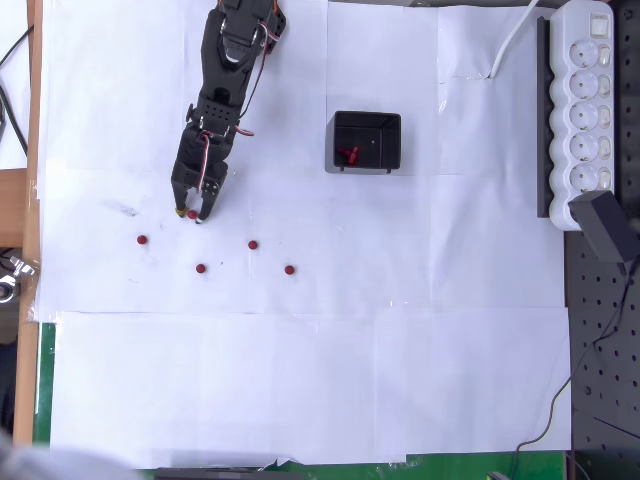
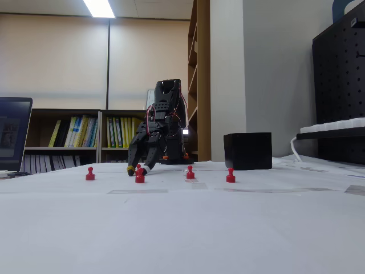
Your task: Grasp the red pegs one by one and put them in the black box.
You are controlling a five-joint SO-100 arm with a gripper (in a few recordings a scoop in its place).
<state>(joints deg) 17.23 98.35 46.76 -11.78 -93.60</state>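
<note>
Red pegs lie loose on the white-papered counter [image 1: 300, 390]: four sit apart toward its left middle, one [image 1: 192, 214] between the fingers of the tool [image 1: 192, 215], and some already rest in the black box [image 1: 366, 142] nearer the far edge. They look light, rigid and smooth, likely to skitter or tip, so pinching the narrow stem below the round head seems safest. Reaching from the far edge, the arm is folded steeply down, tips touching the counter, tool spread narrowly around that peg, not visibly clamped.
</note>
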